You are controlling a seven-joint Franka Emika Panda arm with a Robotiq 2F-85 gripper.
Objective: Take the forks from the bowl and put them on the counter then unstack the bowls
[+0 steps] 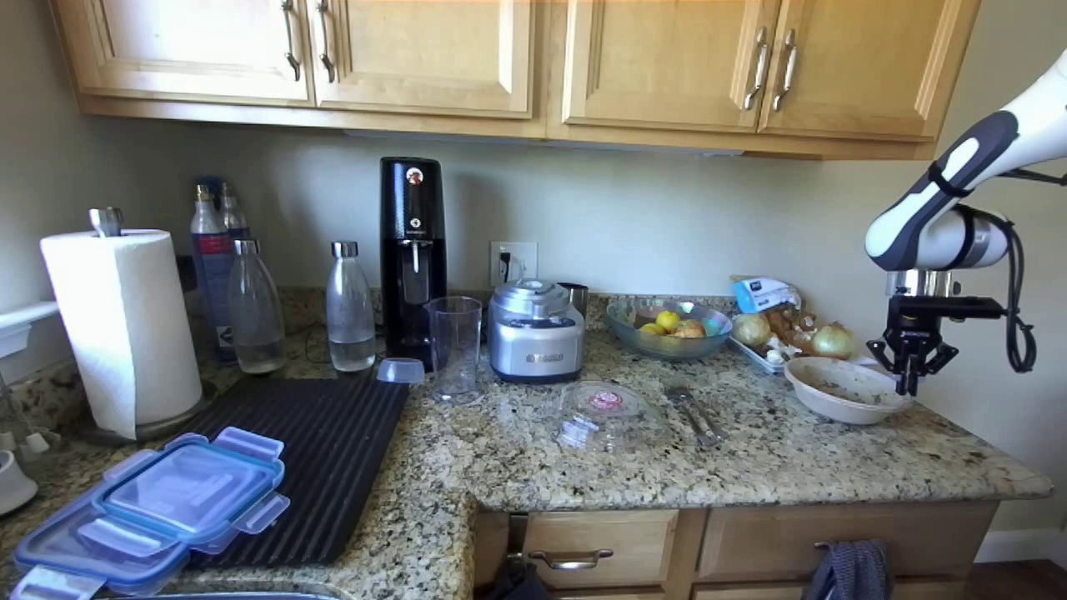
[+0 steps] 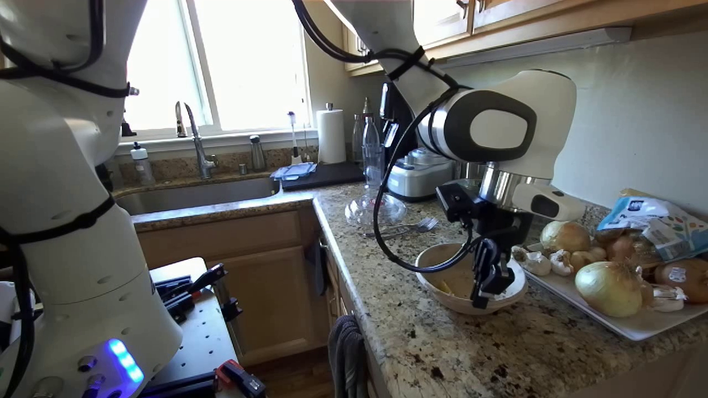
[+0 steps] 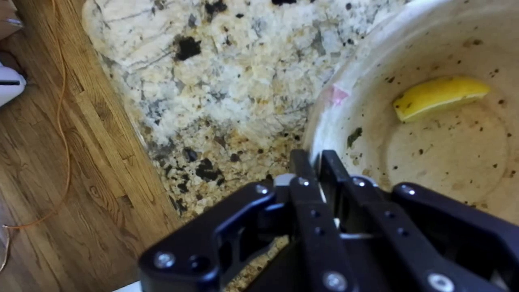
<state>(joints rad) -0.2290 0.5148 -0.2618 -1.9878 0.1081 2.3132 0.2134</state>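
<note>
The off-white bowls [image 1: 821, 404] stand nested at the counter's right end and look like one bowl; I cannot tell two rims apart. They also show in an exterior view [image 2: 442, 296]. In the wrist view the inner bowl [image 3: 446, 162] holds a yellow lemon wedge [image 3: 442, 97] and dark specks. The forks [image 1: 698, 417] lie on the granite counter [image 1: 775, 467], left of the bowls; they also show in an exterior view [image 2: 406, 226]. My gripper [image 3: 314, 162] is part open around the bowl's rim, one finger outside and one inside. Whether it straddles one or both rims cannot be told.
A white tray [image 2: 586, 309] with onions and garlic stands close beside the bowls. A clear bowl of fruit [image 1: 633, 333], a food processor [image 1: 538, 333] and a clear plastic lid [image 1: 604, 417] are farther along. The counter's end edge [image 3: 138, 129] is near the gripper.
</note>
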